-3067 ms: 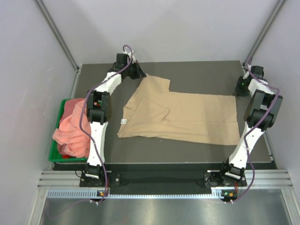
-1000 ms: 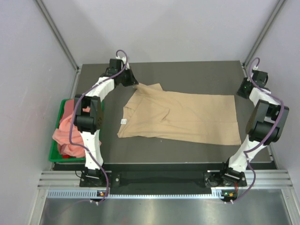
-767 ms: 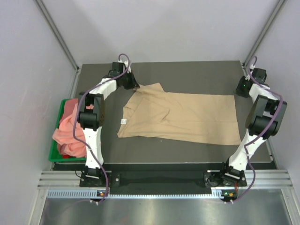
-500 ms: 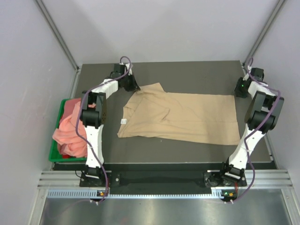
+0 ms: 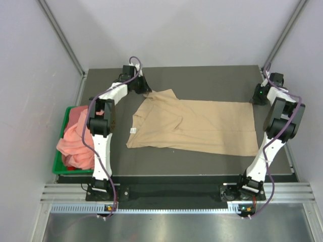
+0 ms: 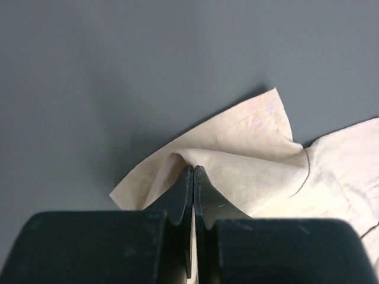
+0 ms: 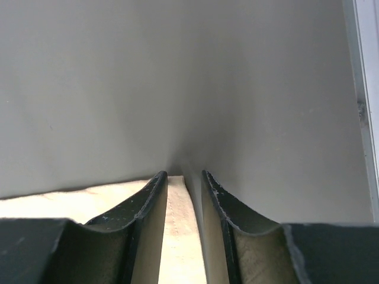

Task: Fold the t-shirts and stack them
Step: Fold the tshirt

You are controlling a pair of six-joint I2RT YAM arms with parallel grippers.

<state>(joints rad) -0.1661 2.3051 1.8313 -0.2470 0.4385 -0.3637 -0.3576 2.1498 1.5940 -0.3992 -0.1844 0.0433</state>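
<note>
The plain tan cotton t-shirt [image 5: 194,125] lies spread almost flat across the middle of the dark grey table [image 5: 202,80], its small white neck label [image 5: 133,130] toward the table's left side and its hem toward the table's right side. The salmon-pink t-shirts [image 5: 75,141] sit heaped in a green plastic bin [image 5: 56,162] at the table's left edge, not yet folded.

The left gripper [image 6: 193,168] is pressed together on a raised fold of the tan shirt's sleeve, at the table's far-left part; the cloth peaks up where the fingers pinch it. The right gripper [image 7: 183,174] stands at the shirt's far hem corner, near the table's far-right corner. Its jaws are slightly parted, one on each side of a strip of cloth that lies flat between them, so it looks astride the corner and not gripping it.

The step in hand looks like taking hold of the shirt's far edge at both ends, ready for the first fold. Next, I judge, the right jaws need to close on the hem corner. Then both arms should lift and carry the far edge toward the table's near edge together, keeping the cloth taut so that it does not bunch.
</note>
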